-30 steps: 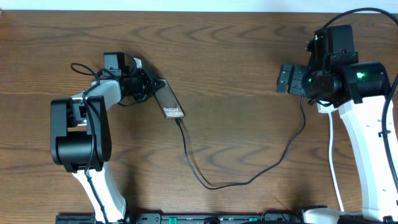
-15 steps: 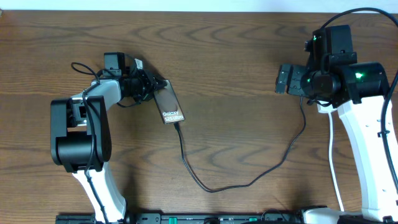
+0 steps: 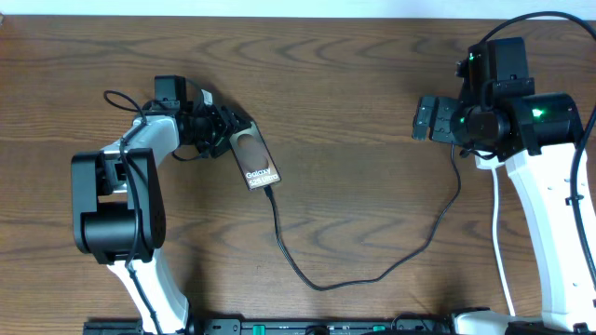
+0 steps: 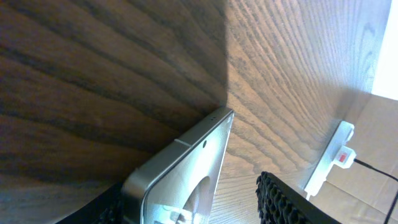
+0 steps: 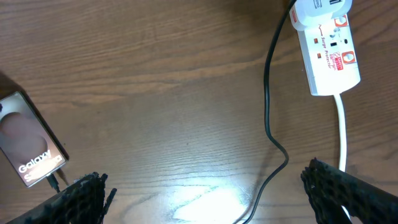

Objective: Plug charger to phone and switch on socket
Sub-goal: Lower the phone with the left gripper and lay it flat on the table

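The phone lies on the wooden table with its "Galaxy" lettering facing up. The charger, a thin black cable, is plugged into the phone's near end and runs right towards the right arm. My left gripper stands open around the phone's far end. In the left wrist view the phone sits between the fingers, with a gap to the right finger. My right gripper hovers open and holds nothing. The right wrist view shows the socket, the charger and the phone. The overhead view hides the socket under the right arm.
The socket's white lead runs towards the near edge beside my right arm. In the left wrist view the socket lies far off by the table's edge. Bare wood lies between the two arms.
My left gripper has opened and let go of the phone's far end. The phone has settled flatter, and its lower end with the cable has shifted slightly. The right arm is unchanged.
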